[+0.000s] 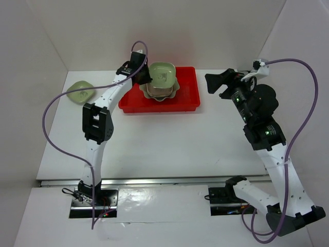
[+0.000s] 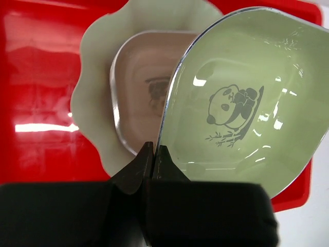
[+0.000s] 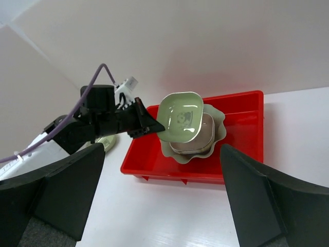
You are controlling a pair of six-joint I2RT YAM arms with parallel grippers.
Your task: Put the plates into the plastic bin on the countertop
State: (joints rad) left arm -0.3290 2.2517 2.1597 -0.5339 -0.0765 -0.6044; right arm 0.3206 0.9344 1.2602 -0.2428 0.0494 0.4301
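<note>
Your left pincer [image 2: 153, 154] is pressed onto the near rim of the small pale-green dish [image 2: 241, 98], holding it tilted just above the pinkish tan dish [image 2: 139, 87]. That dish is nested in the large scalloped dish [image 2: 90, 103] inside the red bin [image 1: 189, 100], so the release looks to be straight down, with open bin floor left and right of the stack. Your right pincer [image 1: 216, 83] hangs spread and empty just right of the bin, and another green dish [image 1: 80, 91] lies on the bench [image 1: 180, 144] far left, nearer the left arm.

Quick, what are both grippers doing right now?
Left gripper: closed on the rim of the small pale-green rounded-square dish.
Right gripper: open, holding nothing.
</note>
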